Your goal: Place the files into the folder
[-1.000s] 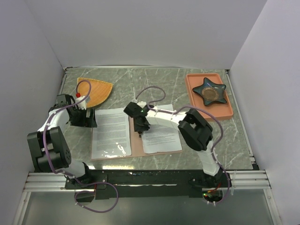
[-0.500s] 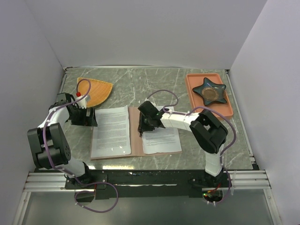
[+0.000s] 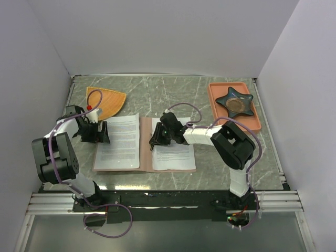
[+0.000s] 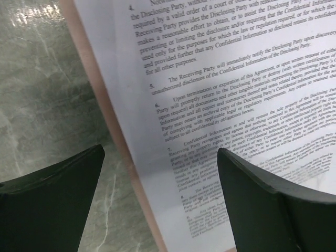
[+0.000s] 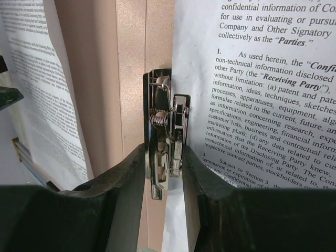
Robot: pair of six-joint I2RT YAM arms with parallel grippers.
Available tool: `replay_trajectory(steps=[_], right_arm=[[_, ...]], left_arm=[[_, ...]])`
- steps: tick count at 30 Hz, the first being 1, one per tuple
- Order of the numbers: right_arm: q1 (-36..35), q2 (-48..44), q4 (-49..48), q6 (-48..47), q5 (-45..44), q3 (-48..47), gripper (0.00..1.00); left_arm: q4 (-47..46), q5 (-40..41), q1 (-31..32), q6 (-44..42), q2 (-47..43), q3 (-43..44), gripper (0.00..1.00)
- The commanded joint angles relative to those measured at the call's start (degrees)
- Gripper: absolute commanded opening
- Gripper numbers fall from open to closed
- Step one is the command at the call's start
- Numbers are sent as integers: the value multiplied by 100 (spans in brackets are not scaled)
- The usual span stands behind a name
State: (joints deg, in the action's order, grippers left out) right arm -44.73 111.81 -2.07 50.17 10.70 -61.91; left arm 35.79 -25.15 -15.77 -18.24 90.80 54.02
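Two sheets, one open folder, an arm on each side

The folder [image 3: 145, 149] lies open and flat near the middle of the table [image 3: 173, 94], a printed page on each half: left sheet [image 3: 119, 142] and right sheet [image 3: 176, 155], text side up. The right gripper [image 5: 164, 157] is squeezed in on the metal clip [image 5: 167, 131], which sits inside the folder just beside the crease at the right sheet's inner edge, with the fingers tight against its sides. The left gripper [image 4: 160, 178] is spread wide with nothing in it, straddling the folder's left edge, one finger over bare table and the other over the left sheet. Can't tell if it's actually touching down. The orange plate [image 3: 107, 101] and the tray [image 3: 212, 100] with a star dish [image 3: 234, 102] sit further back.
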Motion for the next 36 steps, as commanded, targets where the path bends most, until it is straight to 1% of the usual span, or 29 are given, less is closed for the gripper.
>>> replay_trajectory(steps=[1, 7, 10, 11, 12, 13, 14, 15, 17, 18, 21, 30, 36], right_arm=[[-27, 869, 1138, -78, -217, 610, 7], [-9, 904, 1085, -43, -209, 698, 7], [-18, 887, 1094, -51, -244, 698, 7], [-9, 878, 1138, -60, -270, 689, 7], [-9, 878, 1190, -95, -287, 637, 7], [-27, 869, 1243, -113, -383, 601, 7], [-36, 869, 1305, -148, -428, 558, 7], [-53, 860, 1401, -183, -454, 496, 7], [-88, 816, 1358, -262, -472, 496, 7], [-97, 807, 1393, -306, -516, 478, 8], [-132, 877, 1498, -333, -543, 417, 8], [-229, 957, 2043, -359, -981, 364, 8], [-229, 957, 2167, -307, -1052, 504, 8]], left_arm=[[-64, -306, 13, 48, 86, 179, 96], [7, -578, 13, 31, 271, 240, 96], [243, -745, 4, 14, 289, 415, 96], [331, -938, 12, 5, 271, 486, 96], [480, -983, 13, -4, 254, 548, 98], [577, -1053, 13, -65, 245, 696, 97], [674, -1115, 4, -66, 227, 793, 92], [797, -1176, 12, -92, 210, 881, 80], [1148, -1247, 13, -180, 175, 1119, 66], [1219, -1282, 21, -189, 157, 1154, 56], [1395, -1291, 117, -250, 78, 1207, 46], [1799, -1484, 390, -373, 8, 1199, 43], [2265, -1686, 619, -540, -98, 1427, 41]])
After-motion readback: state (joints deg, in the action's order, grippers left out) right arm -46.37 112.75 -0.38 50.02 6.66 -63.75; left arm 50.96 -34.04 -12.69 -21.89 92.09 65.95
